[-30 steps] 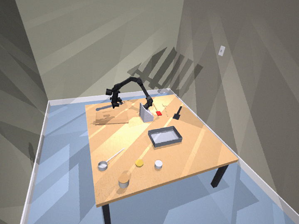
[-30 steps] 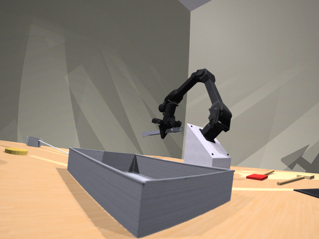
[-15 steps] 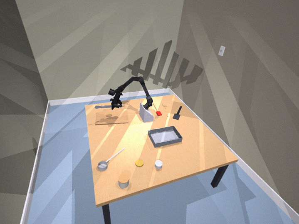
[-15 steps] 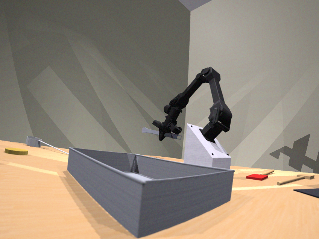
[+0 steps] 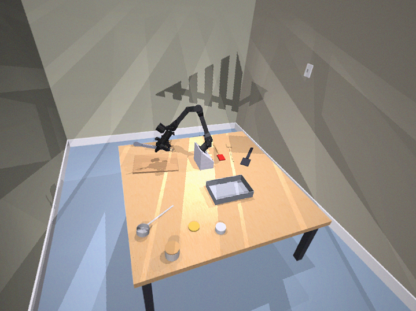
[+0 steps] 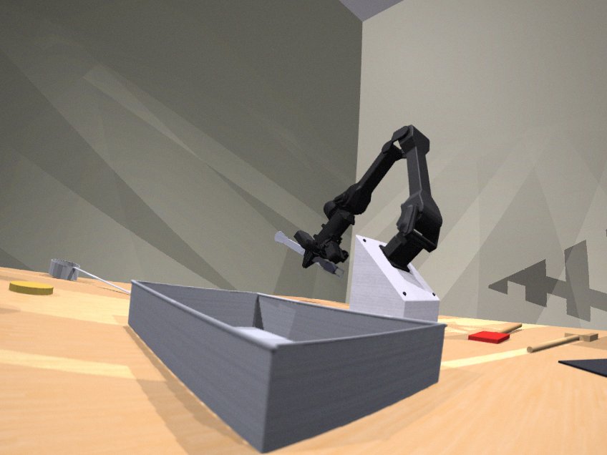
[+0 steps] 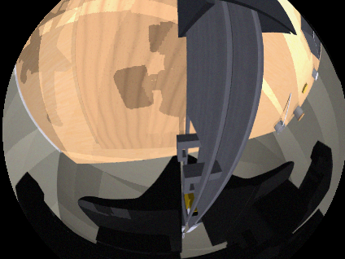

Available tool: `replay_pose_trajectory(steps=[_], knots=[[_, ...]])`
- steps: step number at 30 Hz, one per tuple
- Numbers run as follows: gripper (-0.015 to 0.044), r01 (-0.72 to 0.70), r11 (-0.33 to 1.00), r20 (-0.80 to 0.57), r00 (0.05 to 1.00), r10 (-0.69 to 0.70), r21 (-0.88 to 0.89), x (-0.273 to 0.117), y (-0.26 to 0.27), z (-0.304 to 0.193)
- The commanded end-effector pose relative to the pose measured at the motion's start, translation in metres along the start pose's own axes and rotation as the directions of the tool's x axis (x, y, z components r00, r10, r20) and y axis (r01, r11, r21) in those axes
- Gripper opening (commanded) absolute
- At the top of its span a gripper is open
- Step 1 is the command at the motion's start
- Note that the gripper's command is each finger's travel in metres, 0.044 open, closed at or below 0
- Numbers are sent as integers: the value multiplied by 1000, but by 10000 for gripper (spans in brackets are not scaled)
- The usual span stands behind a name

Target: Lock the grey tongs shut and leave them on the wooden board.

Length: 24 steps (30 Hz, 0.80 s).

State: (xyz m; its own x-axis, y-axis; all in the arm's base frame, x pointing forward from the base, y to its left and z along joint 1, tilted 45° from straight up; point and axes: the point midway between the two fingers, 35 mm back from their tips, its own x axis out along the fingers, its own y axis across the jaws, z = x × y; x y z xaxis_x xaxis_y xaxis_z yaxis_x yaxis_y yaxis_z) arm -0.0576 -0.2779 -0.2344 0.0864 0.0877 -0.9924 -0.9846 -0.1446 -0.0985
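My gripper (image 5: 157,149) (image 6: 308,260) is shut on the grey tongs (image 5: 146,145) (image 6: 293,245) (image 7: 244,81) and holds them in the air. The tongs are tilted, with the rounded tip end up at the left and the squared hinge end lower at the right in the exterior view. Their two arms lie close together. Whether the lock has caught cannot be seen. The wooden board (image 5: 171,164) (image 7: 122,134) lies below, near the back left of the table, with the arm's shadow on it. The roasting tin (image 5: 234,197) (image 6: 358,386) stands in front of the arm, without the tongs on it.
The arm's white base (image 5: 202,160) (image 6: 377,288) stands right of the board. A red-headed tool (image 5: 220,157) (image 6: 488,337) and a black spatula (image 5: 245,161) lie farther right. A saucepan (image 5: 142,230), a yellow disc (image 5: 193,226), a white cylinder (image 5: 220,228) and a wooden-topped jar (image 5: 172,251) stand in front.
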Motion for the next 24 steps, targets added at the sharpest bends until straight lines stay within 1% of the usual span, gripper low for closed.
replay_pose_trajectory(steps=[1, 12, 24], knots=[[-150, 1, 1000, -83, 997, -2, -13, -6, 0, -2], [-150, -15, 999, -257, 966, 7, -29, -20, -2, 4], [-150, -54, 997, -435, 900, 27, -49, -45, -6, 14]])
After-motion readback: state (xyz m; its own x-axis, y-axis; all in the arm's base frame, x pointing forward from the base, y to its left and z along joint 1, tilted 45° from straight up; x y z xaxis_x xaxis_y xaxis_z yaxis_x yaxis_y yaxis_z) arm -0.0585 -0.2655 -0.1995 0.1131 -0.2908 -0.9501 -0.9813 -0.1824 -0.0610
